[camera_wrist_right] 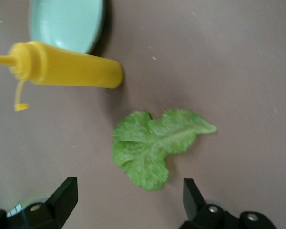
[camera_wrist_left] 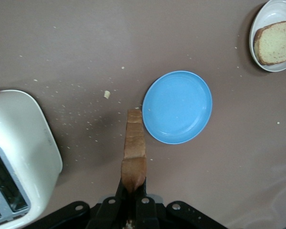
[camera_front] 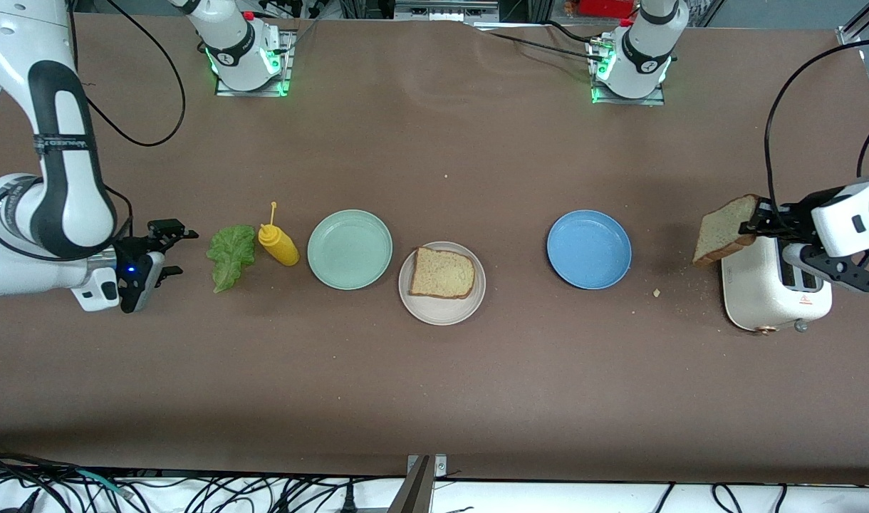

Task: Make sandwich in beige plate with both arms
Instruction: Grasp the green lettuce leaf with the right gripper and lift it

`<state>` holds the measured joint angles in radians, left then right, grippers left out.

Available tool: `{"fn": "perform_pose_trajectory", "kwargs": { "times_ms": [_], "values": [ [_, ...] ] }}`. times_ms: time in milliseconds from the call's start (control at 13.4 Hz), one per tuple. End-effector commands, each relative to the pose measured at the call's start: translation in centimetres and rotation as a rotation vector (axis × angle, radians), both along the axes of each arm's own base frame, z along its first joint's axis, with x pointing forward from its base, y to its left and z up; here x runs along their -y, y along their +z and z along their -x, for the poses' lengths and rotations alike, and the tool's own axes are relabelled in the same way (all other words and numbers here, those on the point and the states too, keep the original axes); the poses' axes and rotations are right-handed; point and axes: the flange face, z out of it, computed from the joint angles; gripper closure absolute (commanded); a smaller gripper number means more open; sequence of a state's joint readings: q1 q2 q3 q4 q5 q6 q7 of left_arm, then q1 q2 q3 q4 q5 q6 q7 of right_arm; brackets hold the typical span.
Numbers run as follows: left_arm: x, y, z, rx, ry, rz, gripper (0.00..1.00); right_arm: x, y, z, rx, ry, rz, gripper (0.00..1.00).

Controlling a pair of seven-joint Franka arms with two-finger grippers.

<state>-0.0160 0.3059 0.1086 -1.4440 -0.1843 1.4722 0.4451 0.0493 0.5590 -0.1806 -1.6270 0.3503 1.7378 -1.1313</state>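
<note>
The beige plate [camera_front: 441, 283] sits mid-table with one bread slice [camera_front: 442, 273] lying flat on it; both show in the left wrist view, plate [camera_wrist_left: 258, 29] and slice [camera_wrist_left: 278, 42]. My left gripper [camera_front: 755, 226] is shut on a second bread slice [camera_front: 723, 229], held on edge above the toaster's inner end; the slice shows edge-on [camera_wrist_left: 134, 150] between the fingers [camera_wrist_left: 133, 191]. The lettuce leaf [camera_front: 231, 255] lies on the table toward the right arm's end. My right gripper [camera_front: 176, 251] is open beside it, the leaf [camera_wrist_right: 155, 146] just ahead of the fingertips [camera_wrist_right: 128, 193].
A yellow squeeze bottle [camera_front: 278, 243] lies between the lettuce and the mint green plate [camera_front: 350, 249]. The blue plate [camera_front: 589, 249] sits between the beige plate and the white toaster [camera_front: 773, 293]. Crumbs lie scattered on the table by the toaster.
</note>
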Motion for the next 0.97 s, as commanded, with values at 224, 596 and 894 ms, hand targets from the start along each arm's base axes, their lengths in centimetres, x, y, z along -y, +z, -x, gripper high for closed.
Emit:
{"fn": "perform_pose_trajectory", "kwargs": {
  "times_ms": [224,596,894],
  "values": [
    [2.5,-1.3,-0.5,-0.045,-0.008,0.021,1.00,-3.9,-3.8,1.1,-0.044,-0.193,0.261,0.02],
    [2.7,-2.1,-0.8,-0.056,0.013,0.071,1.00,-4.5,-8.9,3.0,0.005,-0.298,0.380,0.05],
    [3.0,-2.4,-0.9,-0.061,0.011,0.070,1.00,-5.2,-9.8,3.7,-0.038,-0.391,0.421,0.38]
  ]
}}
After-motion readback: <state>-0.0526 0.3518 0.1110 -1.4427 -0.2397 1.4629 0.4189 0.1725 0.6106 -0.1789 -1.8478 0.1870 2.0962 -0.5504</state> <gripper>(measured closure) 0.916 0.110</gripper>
